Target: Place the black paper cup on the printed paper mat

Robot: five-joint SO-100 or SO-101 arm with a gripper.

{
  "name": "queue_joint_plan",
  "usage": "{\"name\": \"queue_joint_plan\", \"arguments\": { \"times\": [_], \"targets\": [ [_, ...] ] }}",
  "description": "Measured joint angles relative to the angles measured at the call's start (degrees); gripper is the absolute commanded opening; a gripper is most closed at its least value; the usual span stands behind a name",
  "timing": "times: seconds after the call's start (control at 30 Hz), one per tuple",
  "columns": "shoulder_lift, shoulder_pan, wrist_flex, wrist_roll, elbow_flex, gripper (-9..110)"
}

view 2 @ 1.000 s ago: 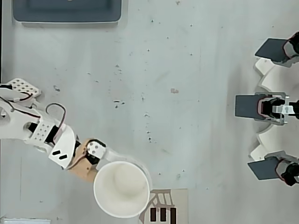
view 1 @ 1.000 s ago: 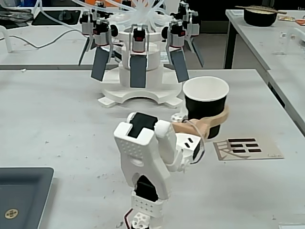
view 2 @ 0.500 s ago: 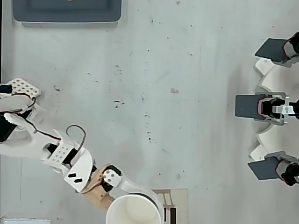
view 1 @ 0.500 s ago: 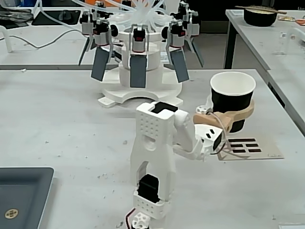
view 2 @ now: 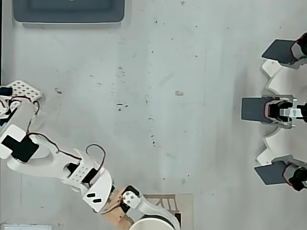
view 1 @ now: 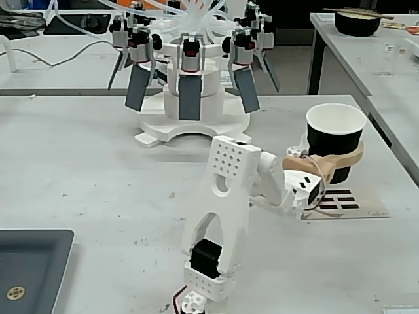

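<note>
Carrying the black paper cup point(view 1: 336, 144) clasped upright in its fingers point(view 1: 340, 157), the arm hangs it over the printed paper mat point(view 1: 340, 204) near the tabletop's right edge, so lowering squarely, then releasing, seems next.

In the fixed view, the cup point(view 1: 336, 140) sits right of centre, above the mat's point(view 1: 340, 204) far edge; the tray point(view 1: 29, 268) lies lower left.

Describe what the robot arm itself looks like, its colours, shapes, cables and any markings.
The arm is blocky white plastic, with a grid of small holes on its upper shell and black motor blocks showing in the gaps. Thin red and pale cables loop along it in the overhead view. The end effector has a curved tan finger; black slot marks sit on the white wrist block.
</note>
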Motion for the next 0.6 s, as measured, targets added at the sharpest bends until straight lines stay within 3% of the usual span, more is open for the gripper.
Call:
{"name": "queue_joint_plan", "arguments": {
  "times": [0.6],
  "targets": [
    [-16.0,1.14,1.67,0.35,-16.61,7]
  ]
}}
